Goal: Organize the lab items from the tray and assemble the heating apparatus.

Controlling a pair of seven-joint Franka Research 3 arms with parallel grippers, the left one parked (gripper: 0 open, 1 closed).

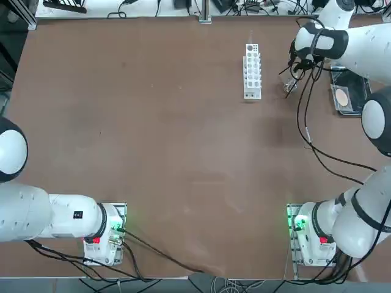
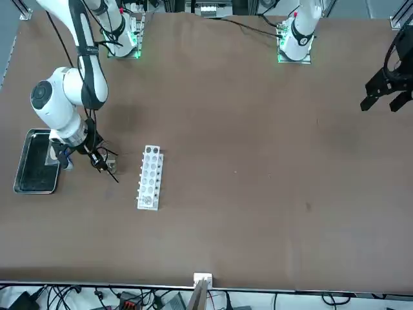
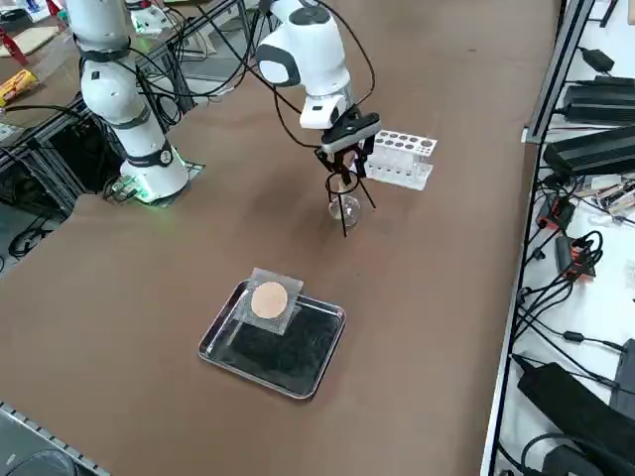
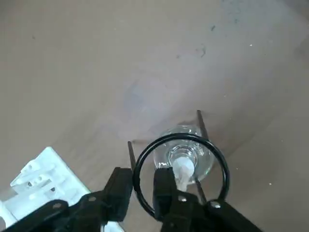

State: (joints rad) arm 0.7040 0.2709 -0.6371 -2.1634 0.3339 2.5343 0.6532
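Right end effector (image 4: 143, 191) is positioned low over the tabletop (image 1: 153, 152) between the white holed rack (image 1: 252, 71) and the tray (image 3: 275, 340), pointing down. Its two fingers are seen on either side of the ring of the black wire stand (image 4: 181, 176), slightly parted; whether the ring is still pinched cannot be told. The stand is placed around the tiny clear glass burner (image 4: 183, 157), which is set upright on the tabletop just beside the rack. The round tan disc (image 3: 269, 300) on its square mesh is found on the tray's rim.
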